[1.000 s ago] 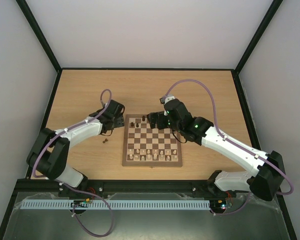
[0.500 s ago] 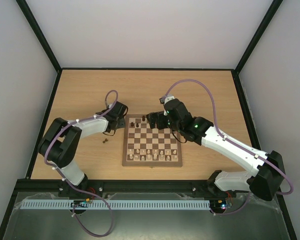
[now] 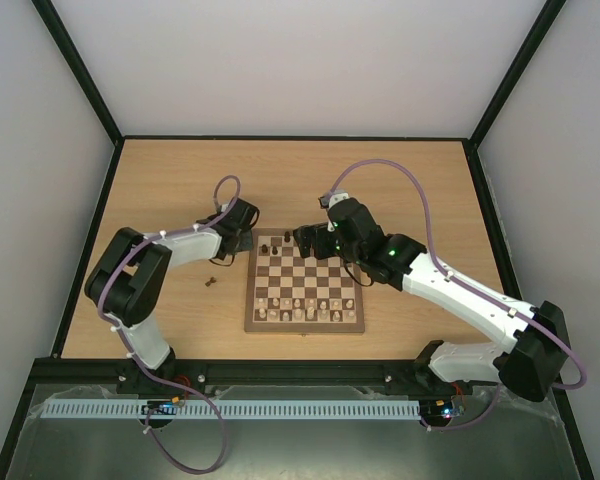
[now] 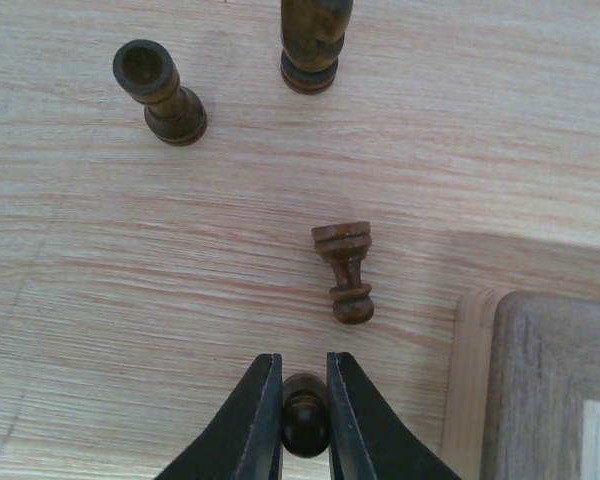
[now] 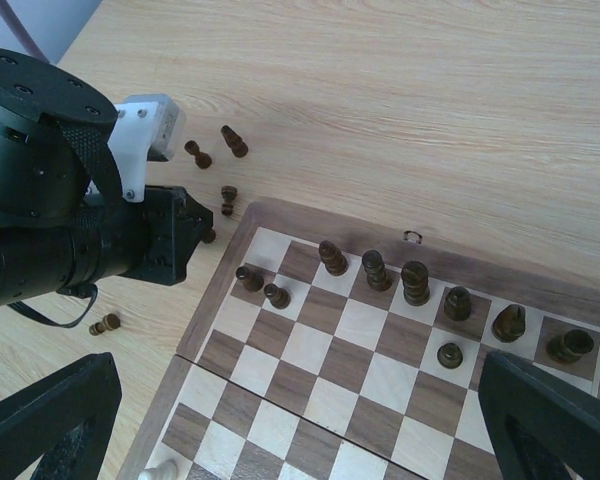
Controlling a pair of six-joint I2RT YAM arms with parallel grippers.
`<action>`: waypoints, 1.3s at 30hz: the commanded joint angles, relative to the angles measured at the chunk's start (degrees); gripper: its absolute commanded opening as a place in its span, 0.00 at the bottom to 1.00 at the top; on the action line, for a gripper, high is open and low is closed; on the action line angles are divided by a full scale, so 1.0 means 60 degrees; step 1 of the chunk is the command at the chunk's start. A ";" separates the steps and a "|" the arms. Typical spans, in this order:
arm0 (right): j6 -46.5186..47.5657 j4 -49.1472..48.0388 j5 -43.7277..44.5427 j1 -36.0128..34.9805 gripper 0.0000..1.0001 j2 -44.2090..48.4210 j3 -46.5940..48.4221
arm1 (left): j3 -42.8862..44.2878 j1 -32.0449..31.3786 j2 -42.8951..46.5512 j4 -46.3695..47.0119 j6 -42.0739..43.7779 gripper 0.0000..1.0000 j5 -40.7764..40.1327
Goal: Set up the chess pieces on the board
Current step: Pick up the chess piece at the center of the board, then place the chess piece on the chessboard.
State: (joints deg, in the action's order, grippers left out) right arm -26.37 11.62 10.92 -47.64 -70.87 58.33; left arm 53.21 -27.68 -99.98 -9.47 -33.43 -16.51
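In the left wrist view my left gripper (image 4: pixel 304 380) is shut on a small dark pawn (image 4: pixel 305 422) that stands on the table just off the corner of the board (image 4: pixel 550 385). Another dark pawn (image 4: pixel 345 272) lies on its side just ahead of the fingers. A dark rook (image 4: pixel 160 92) and a taller dark piece (image 4: pixel 315 45) stand farther off. From above, the left gripper (image 3: pixel 242 240) is at the far left corner of the board (image 3: pixel 305 322). My right gripper (image 5: pixel 300 440) hangs open over the board's far rows, where several dark pieces (image 5: pixel 375 270) stand.
Pale pieces (image 3: pixel 300 310) fill the board's near rows. One dark piece (image 3: pixel 212 281) lies alone on the table left of the board. The right wrist view shows the left gripper (image 5: pixel 170 240) beside the board's corner, and more loose dark pieces (image 5: pixel 234 141) beyond it.
The left arm has reached further right toward the board's far left corner, and its jaws have shut on the pawn. The right arm has not moved.
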 commanded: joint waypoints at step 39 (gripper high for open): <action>-0.0355 0.0130 0.2109 -0.0001 0.99 0.1507 -0.0429 | 0.2433 -0.3259 0.0769 -0.2277 0.0462 0.06 0.0746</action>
State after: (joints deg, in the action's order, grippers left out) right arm -27.75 12.14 22.98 -47.64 -61.56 56.36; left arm 66.59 -46.41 -93.34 -23.94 -30.61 -11.40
